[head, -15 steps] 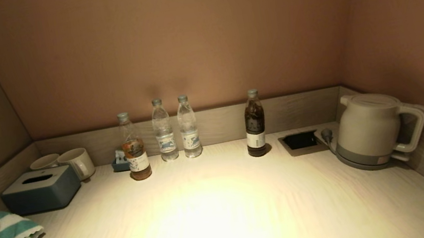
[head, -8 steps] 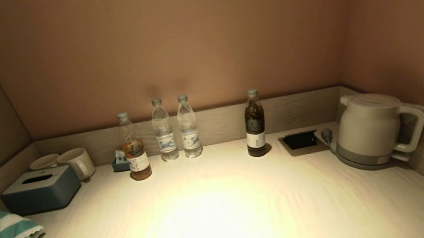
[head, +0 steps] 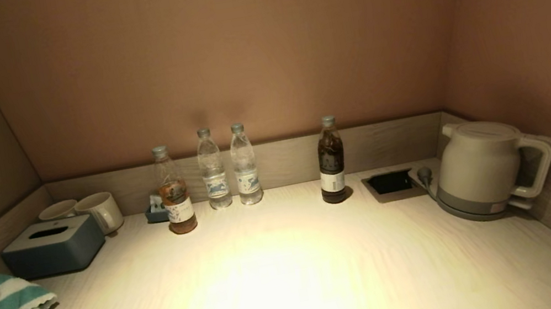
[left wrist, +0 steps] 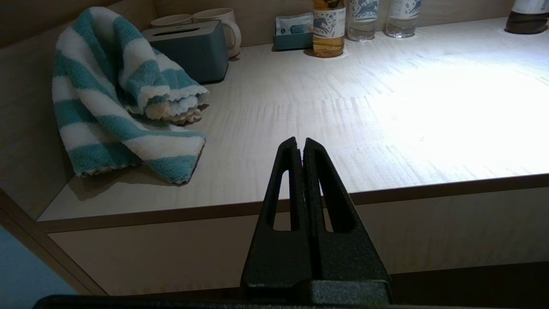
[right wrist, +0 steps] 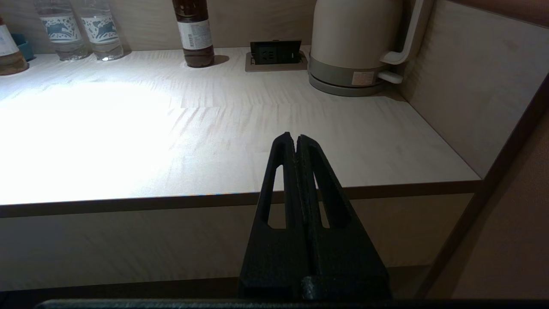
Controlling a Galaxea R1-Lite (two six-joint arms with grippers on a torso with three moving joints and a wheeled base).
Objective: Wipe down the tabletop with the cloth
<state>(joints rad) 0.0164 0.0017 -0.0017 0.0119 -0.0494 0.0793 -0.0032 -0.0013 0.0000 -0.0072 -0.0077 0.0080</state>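
Lying on tabletop (left wrist: 300, 107), cloth (left wrist: 116, 98) well apart from closed left gripper (left wrist: 300, 143)

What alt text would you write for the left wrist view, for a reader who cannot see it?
The left gripper, shut and empty, hangs in front of the tabletop edge. The striped teal and white cloth lies crumpled in the corner against the side rim, beside a grey-blue tissue box; two mugs and bottles stand behind.

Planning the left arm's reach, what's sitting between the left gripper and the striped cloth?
Nothing: the left wrist view shows only bare tabletop between the shut left gripper and the cloth.
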